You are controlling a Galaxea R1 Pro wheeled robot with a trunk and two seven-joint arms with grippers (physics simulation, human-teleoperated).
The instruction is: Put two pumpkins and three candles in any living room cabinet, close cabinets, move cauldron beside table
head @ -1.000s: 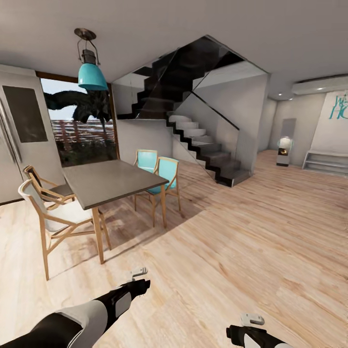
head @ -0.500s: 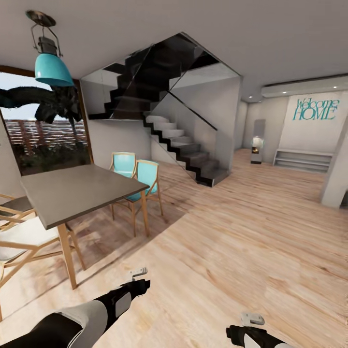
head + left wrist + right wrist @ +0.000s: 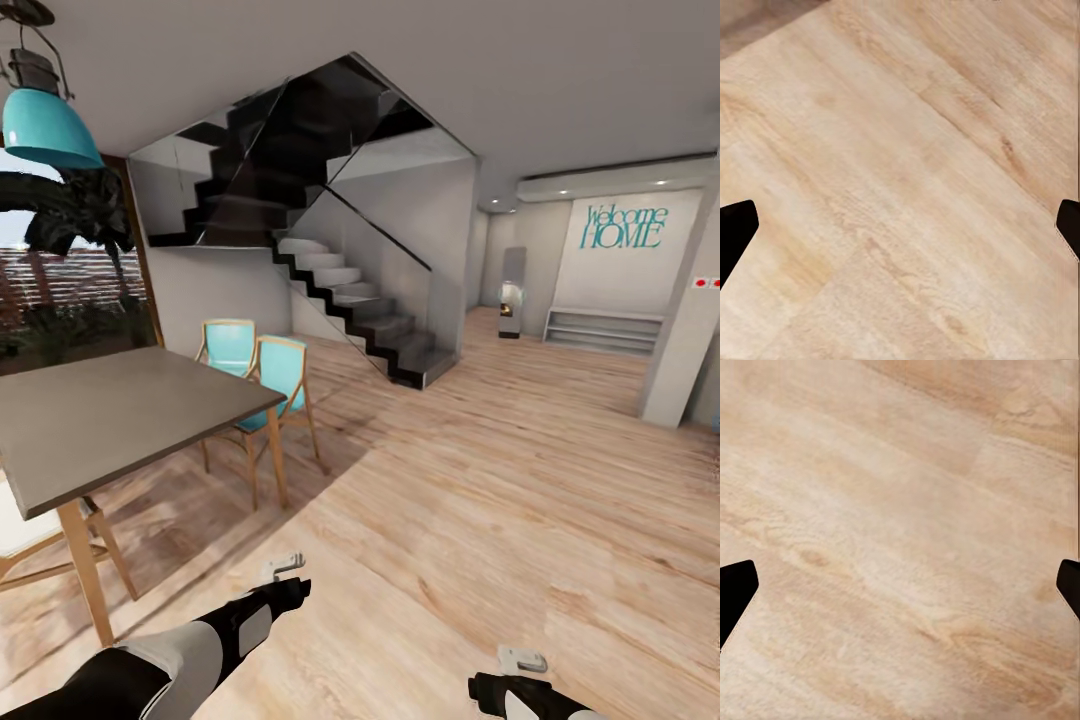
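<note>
I am over a light wood plank floor (image 3: 480, 500), on my way through an open room. My left gripper (image 3: 283, 567) hangs well above the planks at the front left. In the left wrist view it (image 3: 900, 232) is open, its dark fingertips (image 3: 735, 229) wide apart with only bare floor between them. At the front right, my right gripper (image 3: 522, 660) also hovers well above the floor. The right wrist view shows it (image 3: 900, 592) open too, with nothing between its fingers.
A dark dining table (image 3: 110, 420) with turquoise chairs (image 3: 275, 375) and a wooden chair stands at the left. A black staircase (image 3: 370, 320) rises behind it. Far right are a white pillar (image 3: 685, 330) and a low shelf (image 3: 600, 330) under a "Welcome HOME" wall. Open floor stretches ahead and right.
The whole view has swung to the right: table, chairs and stairs slid left, and the "Welcome HOME" wall and pillar came in. Both arms hold the same pose.
</note>
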